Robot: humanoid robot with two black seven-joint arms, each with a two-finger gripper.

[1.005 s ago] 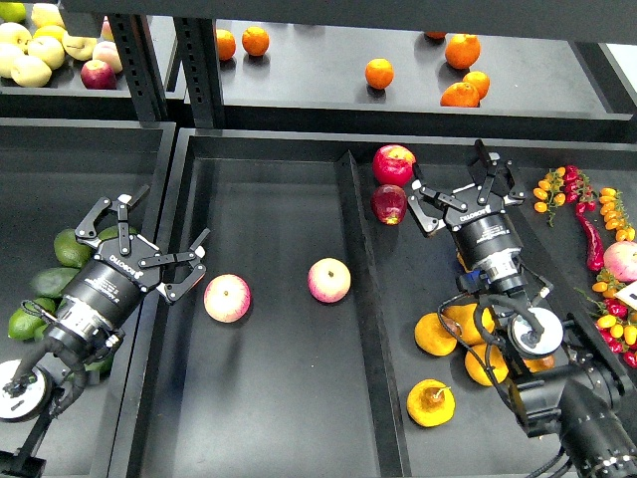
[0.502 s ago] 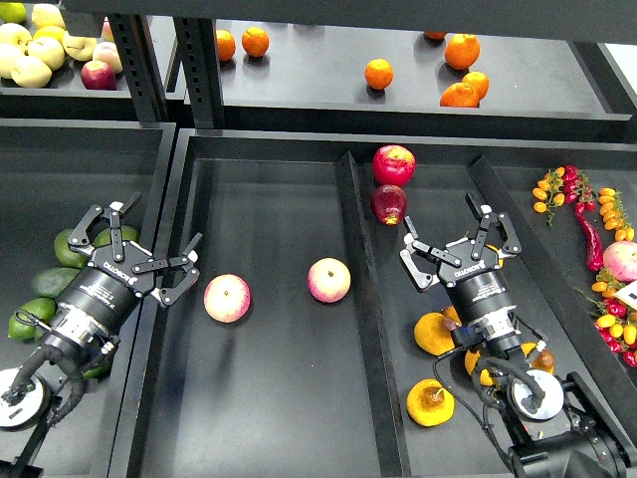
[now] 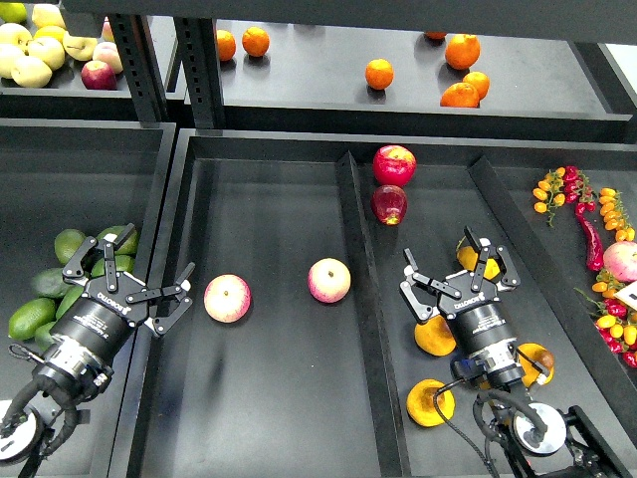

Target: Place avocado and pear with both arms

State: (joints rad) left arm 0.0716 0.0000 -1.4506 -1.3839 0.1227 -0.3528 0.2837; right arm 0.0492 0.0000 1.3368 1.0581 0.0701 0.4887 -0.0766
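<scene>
A dark green elongated avocado [image 3: 48,283] lies in the left bin among lighter green avocados [image 3: 30,318]. My left gripper [image 3: 129,277] is open and empty, just right of that pile, over the bin's right edge. Several yellow-orange pears lie in the right-middle bin. One pear [image 3: 429,402] near the front shows a brown stem and a brownish patch. Another pear [image 3: 434,337] lies beside my right wrist. My right gripper [image 3: 454,271] is open and empty above these pears, with a further pear [image 3: 466,256] partly hidden behind its fingers.
Two pink-red apples [image 3: 227,298] [image 3: 328,280] lie in the middle bin. Two red apples [image 3: 394,164] sit at the back of the pear bin. A raised divider [image 3: 356,259] separates the bins. Oranges [image 3: 378,73] are on the back shelf. Chillies and small tomatoes [image 3: 587,214] lie at the right.
Both arms have drawn back toward the near edge. The left gripper moved down and left beside the avocados; the right gripper moved down from the red apples to over the pears. Both stay open.
</scene>
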